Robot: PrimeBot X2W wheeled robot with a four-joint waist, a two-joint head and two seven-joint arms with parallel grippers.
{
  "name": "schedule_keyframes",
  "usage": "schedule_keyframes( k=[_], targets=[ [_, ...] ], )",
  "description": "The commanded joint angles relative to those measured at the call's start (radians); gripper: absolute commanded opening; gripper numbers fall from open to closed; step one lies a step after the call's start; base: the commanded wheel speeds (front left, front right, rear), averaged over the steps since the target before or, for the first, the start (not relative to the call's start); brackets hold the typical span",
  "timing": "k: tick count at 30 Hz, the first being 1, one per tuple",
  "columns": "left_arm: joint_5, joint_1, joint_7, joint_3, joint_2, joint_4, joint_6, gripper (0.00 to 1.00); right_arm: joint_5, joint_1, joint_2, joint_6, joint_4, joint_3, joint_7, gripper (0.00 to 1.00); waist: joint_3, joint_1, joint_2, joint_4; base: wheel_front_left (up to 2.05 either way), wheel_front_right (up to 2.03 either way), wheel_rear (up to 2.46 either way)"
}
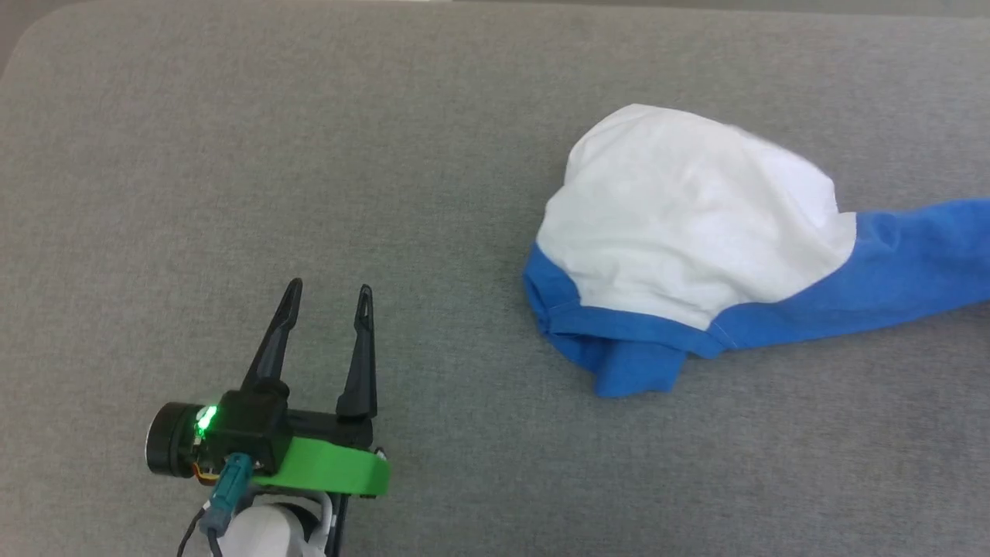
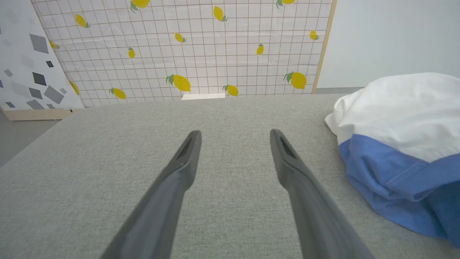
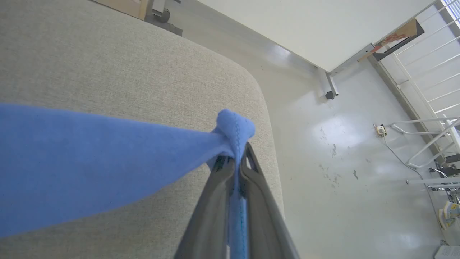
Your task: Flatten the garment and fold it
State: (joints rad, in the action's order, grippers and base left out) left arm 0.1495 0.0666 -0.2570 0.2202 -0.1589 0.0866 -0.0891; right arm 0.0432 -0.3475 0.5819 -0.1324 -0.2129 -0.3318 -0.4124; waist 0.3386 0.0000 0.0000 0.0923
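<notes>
The garment [image 1: 696,224] lies bunched on the grey table [image 1: 387,155], right of centre: a white mound with blue trim along its near side and a blue sleeve [image 1: 920,263] stretched off to the right edge. My left gripper [image 1: 329,298] rests at the lower left, open and holding nothing, well left of the garment. From the left wrist, the garment [image 2: 399,118] sits to the right of my open left gripper [image 2: 233,138]. My right gripper [image 3: 233,158] is shut on the garment's blue sleeve end [image 3: 235,124], lifted above the table near its rounded corner.
The table's rounded corner [image 3: 258,93] and a pale floor [image 3: 341,144] with a cable lie beyond the right gripper. A lemon-print grid panel [image 2: 201,50] stands behind the table's far edge. Bare grey surface spreads left of the garment.
</notes>
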Motion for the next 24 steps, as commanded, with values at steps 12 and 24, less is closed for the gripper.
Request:
schedule_keyframes(
  k=[12,24],
  targets=[
    [-0.011,0.012,-0.005,0.007,0.009,-0.043,0.018,1.0,-0.042,-0.057,-0.092,0.002,-0.099,0.054,0.086,1.0,-0.061,0.0,0.0,-0.011,0.0,0.0,0.0],
    [0.002,-0.038,-0.005,-0.001,0.008,-0.032,0.021,1.0,-0.284,0.024,-0.176,0.002,0.119,0.24,-0.147,1.0,-0.117,0.0,0.0,-0.031,0.0,0.0,0.0]
  ],
)
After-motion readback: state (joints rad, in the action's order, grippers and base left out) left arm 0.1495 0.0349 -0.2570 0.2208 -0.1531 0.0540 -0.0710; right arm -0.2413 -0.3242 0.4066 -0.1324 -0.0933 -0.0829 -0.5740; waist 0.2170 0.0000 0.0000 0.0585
